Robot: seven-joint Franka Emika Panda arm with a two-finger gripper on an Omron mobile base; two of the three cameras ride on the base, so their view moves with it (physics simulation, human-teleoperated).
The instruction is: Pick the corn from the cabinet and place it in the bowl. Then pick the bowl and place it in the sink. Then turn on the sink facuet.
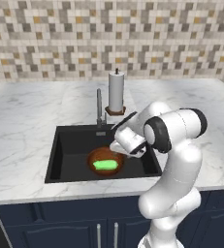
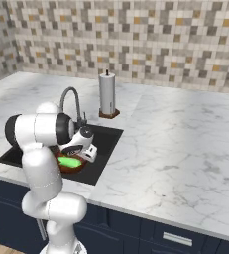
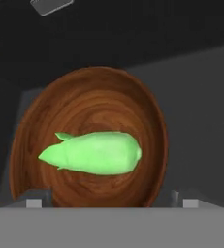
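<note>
The reddish-brown bowl (image 1: pixel 95 157) rests on the floor of the black sink (image 1: pixel 74 143), with the bright green corn (image 1: pixel 105 165) lying across its middle. My gripper (image 1: pixel 124 153) hangs just over the bowl's right rim, tilted down toward it. In the hand view the corn (image 3: pixel 95 153) lies lengthwise inside the bowl (image 3: pixel 147 116). The two fingertips (image 3: pixel 33 202) stand wide apart at the bottom, open, with nothing between them. From the right base view the gripper (image 2: pixel 87 156) sits over the bowl (image 2: pixel 77 169) and corn (image 2: pixel 69 161). The grey faucet (image 1: pixel 99 109) stands behind the basin. The cabinet is below the counter.
A white paper-towel roll (image 1: pixel 116 92) stands on the marble counter (image 1: pixel 21 126) just behind the sink, right of the faucet. Tiled wall runs along the back. Dark navy base cabinets (image 1: pixel 74 218) sit below the counter edge. The counter stretches wide to the right (image 2: pixel 185 149).
</note>
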